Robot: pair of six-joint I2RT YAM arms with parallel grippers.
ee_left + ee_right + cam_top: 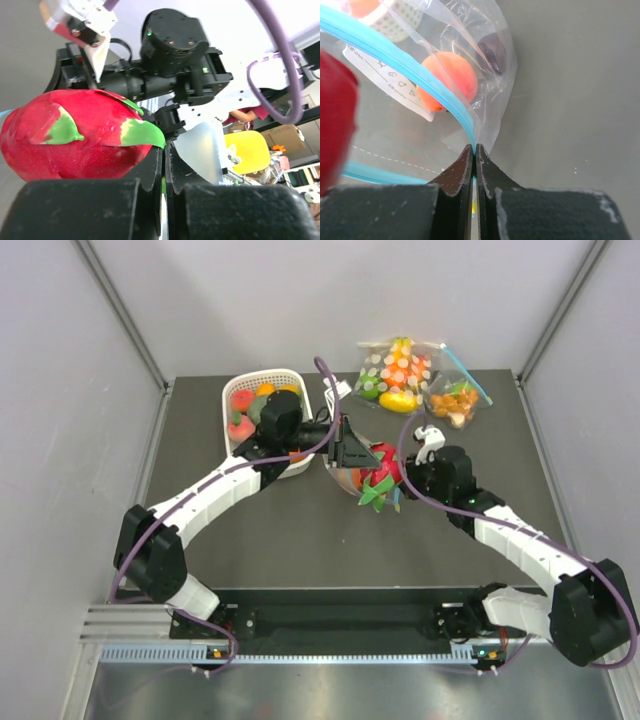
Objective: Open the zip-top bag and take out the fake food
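One pinch holds the crinkly clear zip-top bag [490, 65] at mid-table [300, 540]: right gripper [474, 147] clamped on its teal zip strip [420, 75], left gripper [164, 150] on a leaf of a glossy red dragon fruit [75, 135]; smooth round peach [452, 77] inside.

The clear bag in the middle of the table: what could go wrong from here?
The right gripper pinches only the thin blue zip strip of the bag, so it might slip free or the plastic could tear. The left gripper holds the dragon fruit, which could drop and roll across the table. The peach lies in the bag and may stay trapped.
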